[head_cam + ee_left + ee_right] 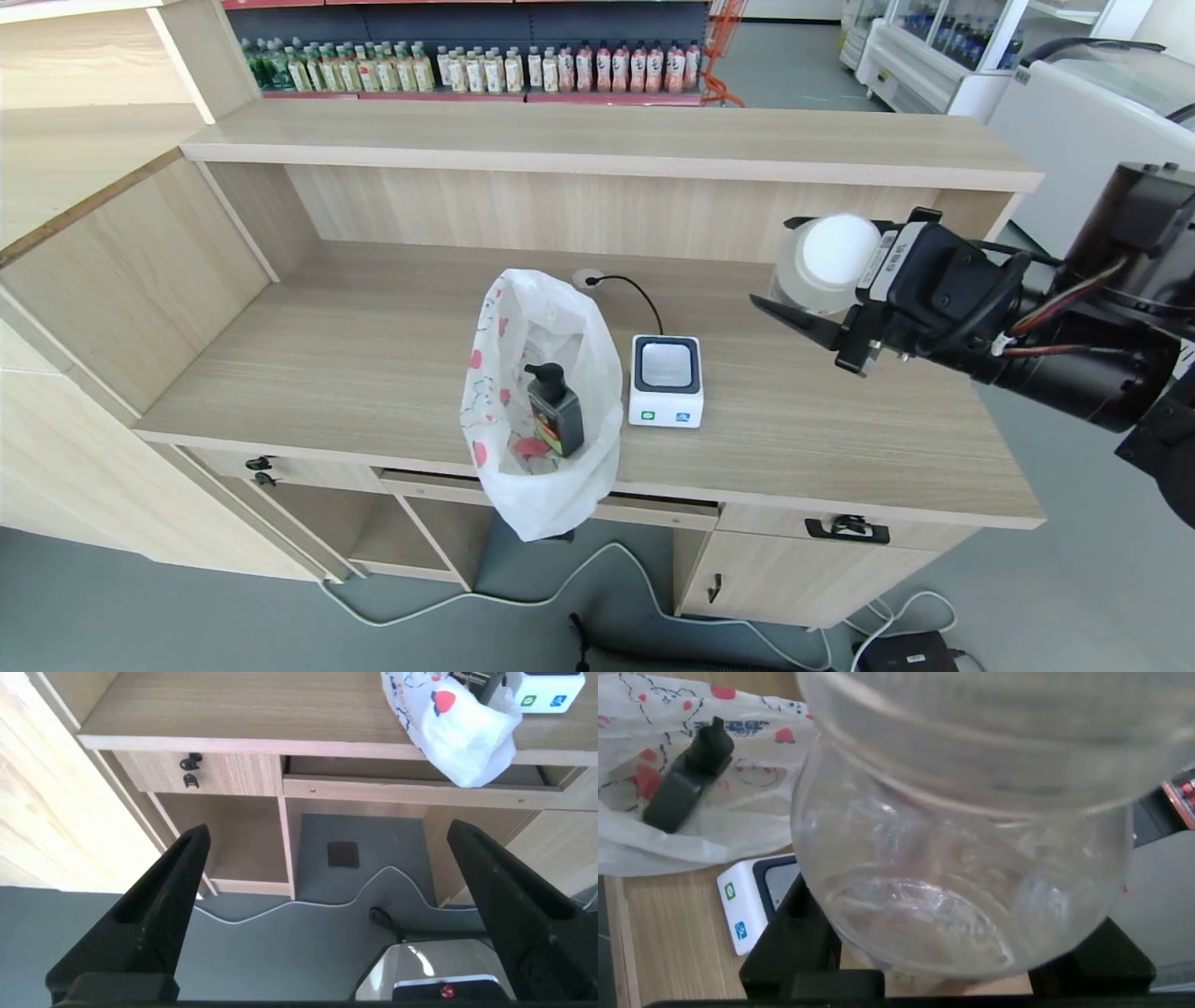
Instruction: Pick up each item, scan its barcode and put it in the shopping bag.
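My right gripper (794,275) is shut on a clear round jar (826,261) with a white lid, held in the air above the right part of the wooden counter (373,355). Up close the jar (962,859) sits between the black fingers (794,952). The white scanner (666,378) stands mid-counter, left of and below the jar. Beside it, the white shopping bag (541,401) with red prints hangs over the counter's front edge, a black pump bottle (557,411) inside. My left gripper (327,924) is open and empty, low in front of the counter, above the floor.
The counter has a raised back wall and ledge (607,140). A black cable (635,294) runs from the scanner to a hole in the top. Drawers with black handles (847,528) sit below; white cables (560,583) lie on the floor. Drink shelves stand behind.
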Available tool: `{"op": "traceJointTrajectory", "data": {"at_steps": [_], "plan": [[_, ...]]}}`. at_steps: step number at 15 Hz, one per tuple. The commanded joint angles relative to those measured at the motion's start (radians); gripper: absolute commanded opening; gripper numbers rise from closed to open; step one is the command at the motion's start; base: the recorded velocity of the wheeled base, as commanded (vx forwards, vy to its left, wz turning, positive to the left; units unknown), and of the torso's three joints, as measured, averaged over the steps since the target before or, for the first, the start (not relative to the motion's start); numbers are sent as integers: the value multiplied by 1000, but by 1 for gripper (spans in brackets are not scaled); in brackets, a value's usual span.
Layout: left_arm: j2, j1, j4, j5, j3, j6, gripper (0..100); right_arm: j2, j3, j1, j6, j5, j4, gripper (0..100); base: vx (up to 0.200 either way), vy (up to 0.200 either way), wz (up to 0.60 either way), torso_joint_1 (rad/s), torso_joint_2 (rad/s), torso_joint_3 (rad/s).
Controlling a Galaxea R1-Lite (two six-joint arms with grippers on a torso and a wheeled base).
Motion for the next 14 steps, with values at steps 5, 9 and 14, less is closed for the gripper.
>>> {"op": "traceJointTrajectory", "data": {"at_steps": [5,9,14], "plan": [[0,-1,-1,0,0,0,100,57,-10,-86,16,10,-4,0,120,80,0,5,2,2],[0,-1,-1,0,0,0,100,94,-45,-159,45,34,-5,0,200,0,0,-4,0,5],[0,-1,0,0,0,1,100,132,-24,-175,132,99,-4,0,40,0,0,1,0,0]]}}
